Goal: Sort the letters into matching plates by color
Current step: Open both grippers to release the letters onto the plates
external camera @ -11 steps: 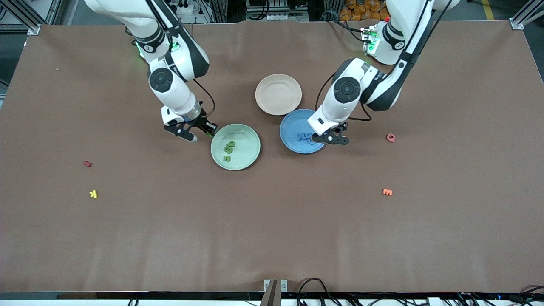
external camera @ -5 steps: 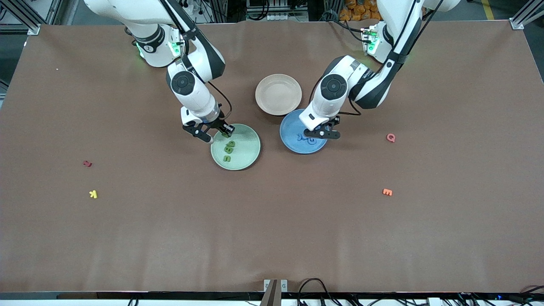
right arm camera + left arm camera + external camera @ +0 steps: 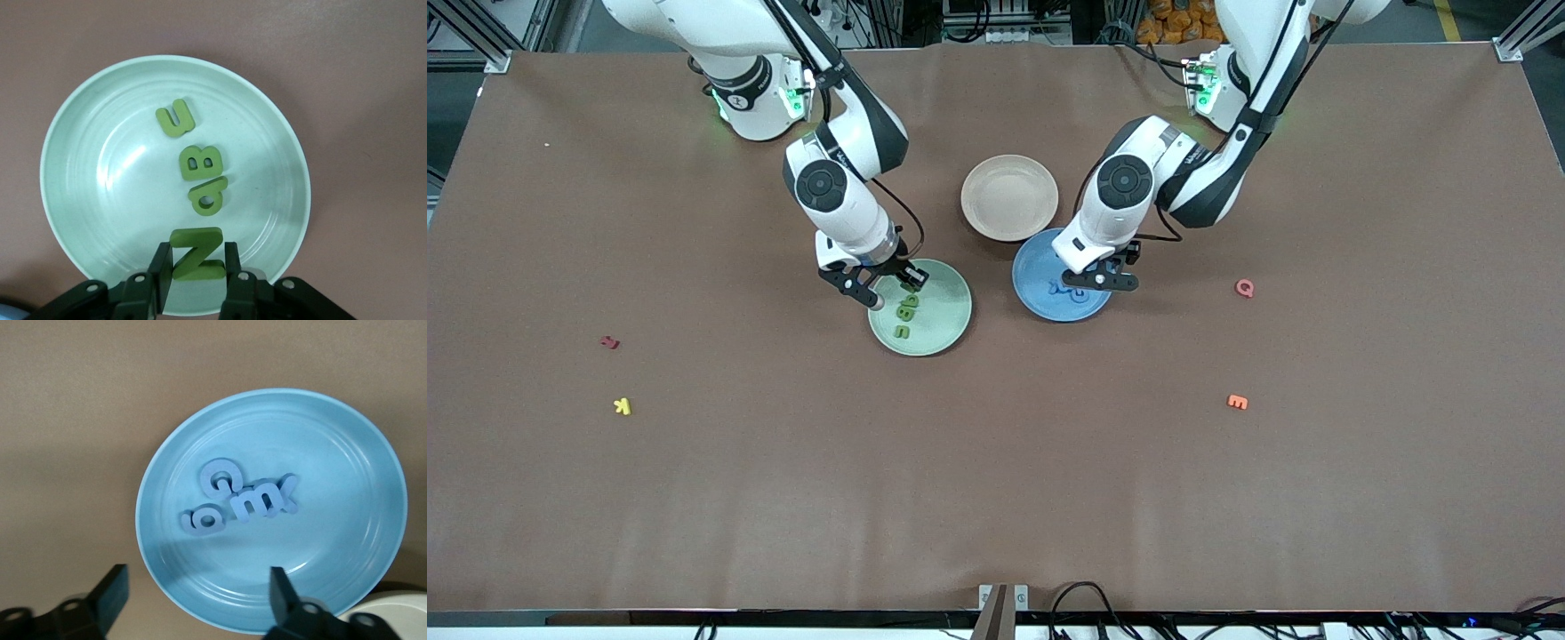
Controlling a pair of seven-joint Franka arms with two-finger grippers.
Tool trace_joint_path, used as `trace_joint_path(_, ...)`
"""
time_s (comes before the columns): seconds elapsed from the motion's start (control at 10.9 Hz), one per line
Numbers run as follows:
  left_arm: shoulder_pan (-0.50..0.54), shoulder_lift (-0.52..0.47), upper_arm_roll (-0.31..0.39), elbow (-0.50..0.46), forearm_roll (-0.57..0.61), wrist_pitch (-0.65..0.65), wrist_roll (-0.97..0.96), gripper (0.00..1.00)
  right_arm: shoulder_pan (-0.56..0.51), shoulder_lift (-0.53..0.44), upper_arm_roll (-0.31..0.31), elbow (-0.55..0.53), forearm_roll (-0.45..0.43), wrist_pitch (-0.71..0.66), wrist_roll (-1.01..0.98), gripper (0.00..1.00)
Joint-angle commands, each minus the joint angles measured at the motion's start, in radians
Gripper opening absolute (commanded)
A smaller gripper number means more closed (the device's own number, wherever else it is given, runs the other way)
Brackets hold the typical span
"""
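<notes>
I see a brown table with the green plate as my landmark. My right gripper hangs over that plate's rim, fingers clamped on a green letter Z. Three more green letters lie in a row inside the plate.

Beside the green plate, toward the left arm's end of the table, sits the blue plate — four blue letters are bunched in its middle. My left gripper hangs over that plate's edge, fingers spread wide and empty.

A beige plate lies farther from the front camera than the green plate. Red, orange, yellow and dark red letters lie well apart from the green plate — scattered on bare table.
</notes>
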Motion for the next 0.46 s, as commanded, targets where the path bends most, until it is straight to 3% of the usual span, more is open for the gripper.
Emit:
trace_joint_path(0.0, 0.010, -0.006, 0.008, 0.034, 0.015, -0.022, -0.007, 1.00, 0.009, 0.022, -0.008, 0.033, 0.019, -0.013, 0.009, 0.71)
trace_joint_path(0.09, 0.033, -0.009, 0.008, 0.053, 0.033, -0.038, -0.006, 1.00, 0.008, 0.022, -0.010, 0.033, 0.016, -0.015, 0.005, 1.00)
trace_joint_path(0.37, 0.087, -0.026, 0.008, 0.148, 0.141, -0.173, 0.005, 1.00, 0.002, 0.017, -0.013, 0.033, 0.007, -0.032, -0.050, 1.00)
